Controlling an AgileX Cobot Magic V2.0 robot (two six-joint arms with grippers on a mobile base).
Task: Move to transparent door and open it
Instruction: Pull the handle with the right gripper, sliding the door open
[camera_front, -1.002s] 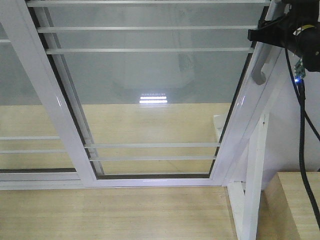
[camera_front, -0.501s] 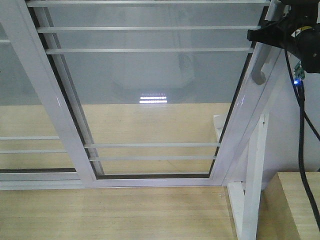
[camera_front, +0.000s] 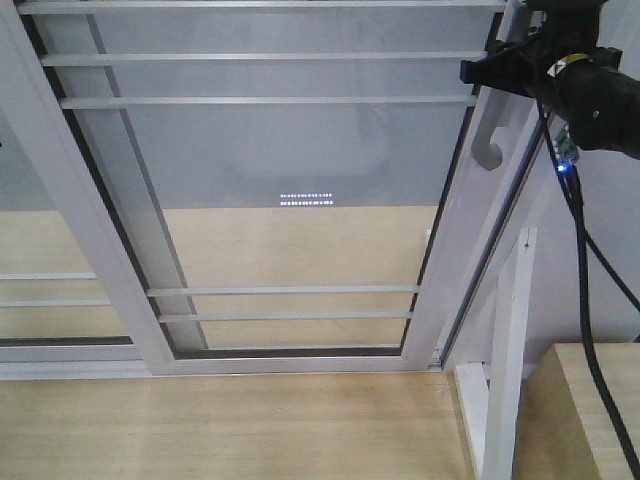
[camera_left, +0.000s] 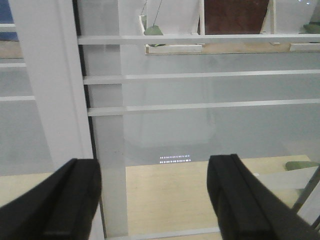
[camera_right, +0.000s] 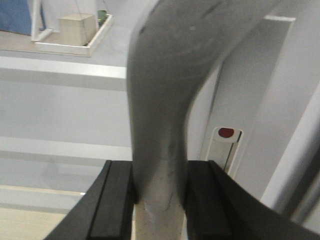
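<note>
Shift noted: transparent door (camera_front: 280, 150) sits further toward frame left than a second back, with a dark gap along its right stile. Right gripper (camera_right: 159, 197) is clamped on the curved grey handle (camera_front: 497, 120), upper right. Left gripper (camera_left: 155, 200) is spread, empty. Opening looks under way.

Two glass panels, one handle, two grippers.
We count two white-framed barred panels: one transparent door (camera_front: 300, 160), with one curved grey handle (camera_front: 489, 150) on its right edge and five horizontal bars (camera_front: 270, 101), three near its top edge and two near its bottom edge, and one handleless panel (camera_front: 40, 240). We count one left gripper (camera_left: 155, 200) and one right gripper (camera_right: 160, 200), each with two black fingers (camera_left: 55, 200).
</note>
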